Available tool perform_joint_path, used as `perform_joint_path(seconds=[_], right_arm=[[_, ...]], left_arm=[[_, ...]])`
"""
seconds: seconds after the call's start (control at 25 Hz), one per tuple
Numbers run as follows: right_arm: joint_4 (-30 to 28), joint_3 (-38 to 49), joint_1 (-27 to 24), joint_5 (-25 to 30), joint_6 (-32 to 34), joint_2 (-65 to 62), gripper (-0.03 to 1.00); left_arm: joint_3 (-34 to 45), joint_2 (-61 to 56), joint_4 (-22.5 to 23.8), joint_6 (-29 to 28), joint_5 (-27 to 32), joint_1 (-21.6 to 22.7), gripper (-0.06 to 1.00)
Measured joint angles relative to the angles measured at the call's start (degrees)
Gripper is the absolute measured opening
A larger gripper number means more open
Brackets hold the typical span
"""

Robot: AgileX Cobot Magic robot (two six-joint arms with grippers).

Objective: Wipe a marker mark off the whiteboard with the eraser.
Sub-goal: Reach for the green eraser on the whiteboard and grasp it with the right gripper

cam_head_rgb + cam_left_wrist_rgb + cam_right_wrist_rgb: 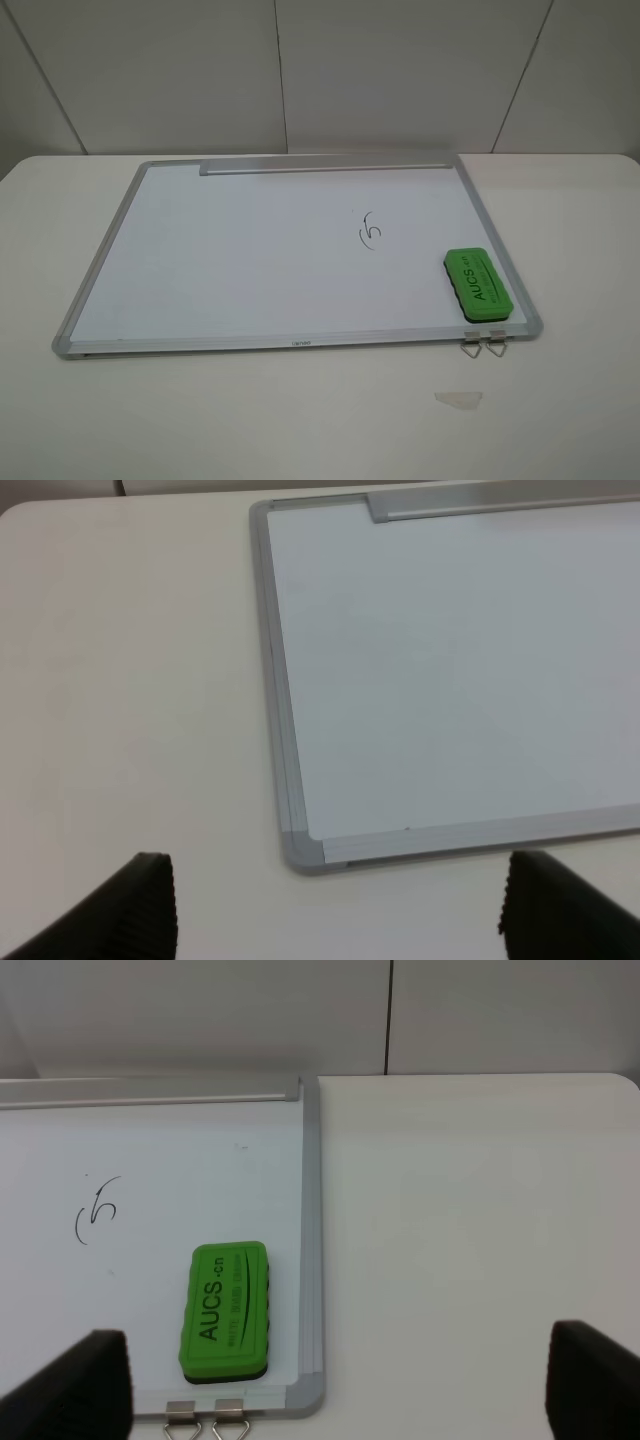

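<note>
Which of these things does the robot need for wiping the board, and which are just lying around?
For the job: green eraser; black marker mark; whiteboard.

Just lying about: two metal clips at the board's near edge; small translucent scrap on the table.

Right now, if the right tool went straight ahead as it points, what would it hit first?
The right tool seems aimed at the frame edge of the whiteboard or the table beside it; the eraser sits off its centre line. Depth unclear.

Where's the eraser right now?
Exterior high view: the eraser lies on the whiteboard, near right corner, beside the two clips, right of the marker mark.
</note>
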Motion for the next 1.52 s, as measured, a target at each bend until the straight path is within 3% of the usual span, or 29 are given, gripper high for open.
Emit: perform_joint_path(seconds=[1.52], right_arm=[[0.0, 0.0, 0.0, 0.0, 0.0, 0.0, 0.82]], left_arm=[[0.0, 0.0, 0.0, 0.0, 0.0, 0.0, 0.68]])
